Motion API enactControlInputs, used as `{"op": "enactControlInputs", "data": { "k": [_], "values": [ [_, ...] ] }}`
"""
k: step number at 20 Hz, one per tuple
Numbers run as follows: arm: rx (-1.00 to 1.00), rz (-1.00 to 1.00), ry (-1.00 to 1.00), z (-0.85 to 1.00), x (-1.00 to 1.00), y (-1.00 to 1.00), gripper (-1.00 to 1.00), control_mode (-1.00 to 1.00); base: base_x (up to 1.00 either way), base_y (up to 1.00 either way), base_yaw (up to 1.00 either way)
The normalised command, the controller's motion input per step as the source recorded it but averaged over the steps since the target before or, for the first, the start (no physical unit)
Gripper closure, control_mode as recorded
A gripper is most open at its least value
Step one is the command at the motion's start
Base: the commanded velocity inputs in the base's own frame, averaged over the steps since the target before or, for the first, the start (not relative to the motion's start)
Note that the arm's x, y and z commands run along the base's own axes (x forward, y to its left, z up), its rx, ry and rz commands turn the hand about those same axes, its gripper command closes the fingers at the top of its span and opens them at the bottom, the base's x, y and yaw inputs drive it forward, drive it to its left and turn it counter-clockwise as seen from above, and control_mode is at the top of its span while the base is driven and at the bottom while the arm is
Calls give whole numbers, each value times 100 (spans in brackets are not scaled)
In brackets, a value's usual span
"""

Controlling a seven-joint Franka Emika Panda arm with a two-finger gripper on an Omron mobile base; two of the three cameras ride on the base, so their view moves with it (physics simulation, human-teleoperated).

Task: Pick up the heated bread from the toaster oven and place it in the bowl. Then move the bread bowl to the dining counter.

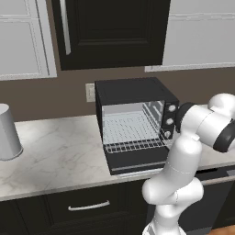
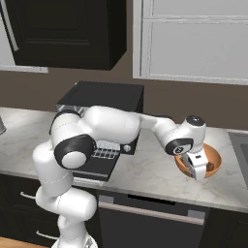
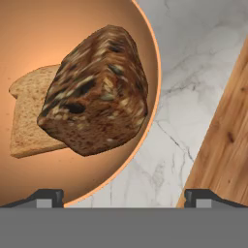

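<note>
- Orange-brown bowl (image 2: 213, 160), one in number, stands on the marble worktop (image 2: 145, 172) to the right of the toaster oven; the hand view looks straight down into it (image 3: 29, 29).
- Dark-brown heated bread (image 3: 94, 92), one loaf-shaped piece with pale and black flecks, lies inside the bowl, tilted, resting partly on one tan slice of bread (image 3: 26, 116).
- Gripper (image 2: 198, 169) hangs at the bowl's near rim; its two dark finger tips (image 3: 46, 197) stand wide apart with nothing between them, so the hand is released and the loaf is free of it.
- Black toaster oven (image 1: 133, 124), one unit, has its door dropped down, a silver interior and one bare wire rack (image 1: 131, 128); three round knobs (image 1: 169, 122) run down its right side.
- Grey cylindrical canister (image 1: 7, 133), one, stands well apart at the worktop's left.
- No brand, label or readable writing can be made out on any item.
- Wooden surface (image 3: 227, 140) borders the marble at the right of the hand view.
</note>
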Motion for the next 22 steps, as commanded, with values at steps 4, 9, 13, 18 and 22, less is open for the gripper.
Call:
{"op": "enactControlInputs", "data": {
  "k": [4,9,13,18,22],
  "values": [
    [2,-12,0,-32,48,3,-100,-100,0,0,0],
    [2,-10,0,-43,27,0,-100,-100,0,0,0],
    [0,-14,-1,-26,42,0,-100,-100,0,0,0],
    [0,-17,-4,-25,21,0,100,-100,0,0,0],
    [0,-8,0,-2,10,1,100,-100,0,0,0]
  ]
}}
